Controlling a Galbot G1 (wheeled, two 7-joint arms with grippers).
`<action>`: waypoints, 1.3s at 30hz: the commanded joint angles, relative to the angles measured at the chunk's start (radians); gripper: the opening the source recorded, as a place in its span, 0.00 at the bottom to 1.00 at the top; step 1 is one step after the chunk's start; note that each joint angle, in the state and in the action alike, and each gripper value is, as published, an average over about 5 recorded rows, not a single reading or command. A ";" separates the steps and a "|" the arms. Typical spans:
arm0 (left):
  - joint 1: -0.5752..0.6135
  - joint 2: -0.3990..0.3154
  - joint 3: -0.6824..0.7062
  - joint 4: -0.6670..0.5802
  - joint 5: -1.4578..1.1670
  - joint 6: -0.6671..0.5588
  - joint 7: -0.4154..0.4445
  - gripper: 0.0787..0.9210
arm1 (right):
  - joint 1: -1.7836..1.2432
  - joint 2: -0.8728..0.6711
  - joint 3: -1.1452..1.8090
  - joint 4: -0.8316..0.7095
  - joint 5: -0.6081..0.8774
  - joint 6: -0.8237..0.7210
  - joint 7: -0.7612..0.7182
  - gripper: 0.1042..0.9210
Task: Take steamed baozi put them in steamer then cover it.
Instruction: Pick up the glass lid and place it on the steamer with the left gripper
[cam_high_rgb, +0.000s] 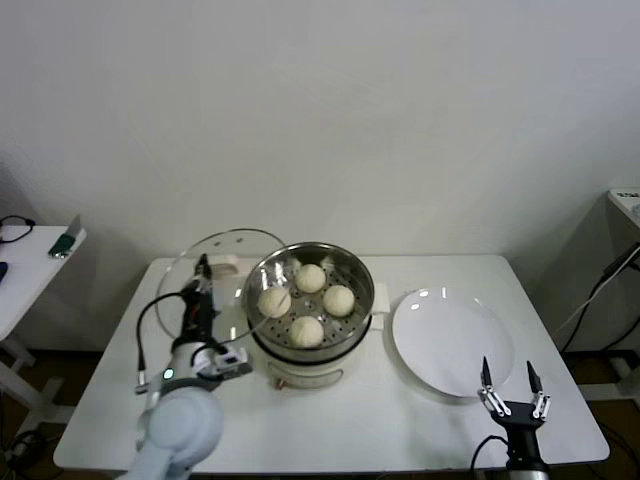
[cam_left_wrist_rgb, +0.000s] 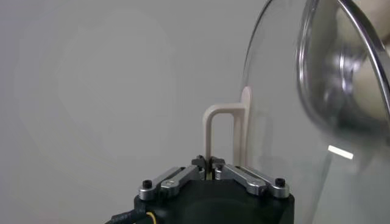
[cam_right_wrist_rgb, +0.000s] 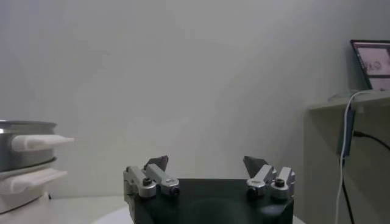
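Gripping the cover (cam_high_rgb: 215, 270) handle, left gripper (cam_high_rgb: 203, 270) jaws clamp (right gripper (cam_high_rgb: 511, 385) jaws wide).

A white rectangular table (cam_high_rgb: 420, 425) carries the stainless-steel steamer (cam_high_rgb: 362, 300) on its white base near the middle and an empty white plate (cam_high_rgb: 450, 340) just beside it on the right.

The head camera is looking down on the whole table (cam_high_rgb: 420, 425), while each wrist camera is peering level from close behind its claw, the right one sharing the steamer (cam_right_wrist_rgb: 21, 143) beyond its fingertips.
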 joint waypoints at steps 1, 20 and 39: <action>-0.152 -0.230 0.271 0.115 0.234 0.073 0.073 0.07 | 0.014 0.007 0.000 -0.001 -0.006 0.000 0.003 0.88; -0.151 -0.350 0.279 0.300 0.352 0.067 0.043 0.07 | 0.019 0.010 0.011 -0.004 0.002 0.010 0.013 0.88; -0.158 -0.336 0.246 0.354 0.413 0.042 0.028 0.07 | 0.023 0.021 0.015 -0.013 0.005 0.023 0.018 0.88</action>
